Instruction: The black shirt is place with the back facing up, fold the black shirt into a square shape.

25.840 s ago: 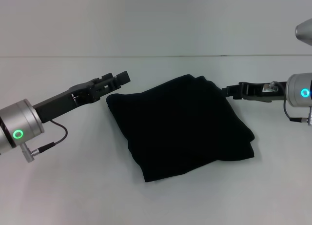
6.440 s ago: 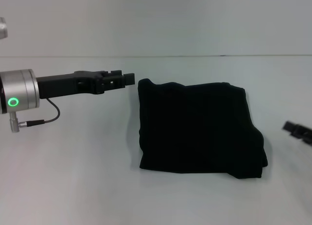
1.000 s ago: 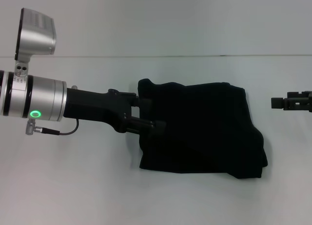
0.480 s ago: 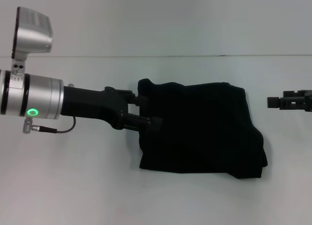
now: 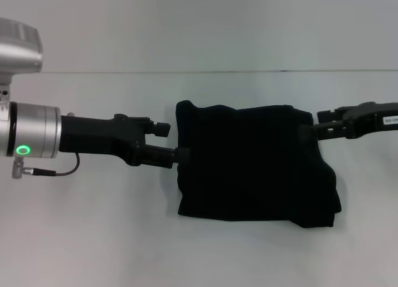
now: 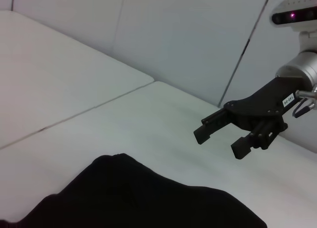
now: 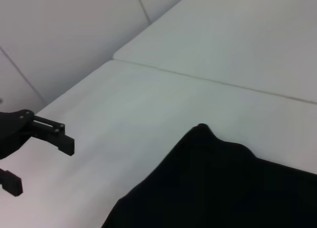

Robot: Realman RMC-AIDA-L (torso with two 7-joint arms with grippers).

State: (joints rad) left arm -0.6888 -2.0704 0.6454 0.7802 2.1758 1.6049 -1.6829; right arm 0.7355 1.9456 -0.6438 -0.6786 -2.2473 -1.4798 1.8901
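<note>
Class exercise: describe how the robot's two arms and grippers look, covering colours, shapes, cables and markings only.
The left arm has a silver cylindrical wrist with black bands, a glowing green ring light and a thin black cable looping beneath. From it runs a long matte-black housing ending in the left gripper, with blocky black fingers. The right gripper is also matte black, with square pads, a small white label and a silver wrist behind.

The black shirt [image 5: 252, 162] lies folded into a rough square, flat on the white table [image 5: 93, 237]. Its plain black fabric shows no lettering. One far corner bunches up slightly, and the near right corner bulges outward.
</note>
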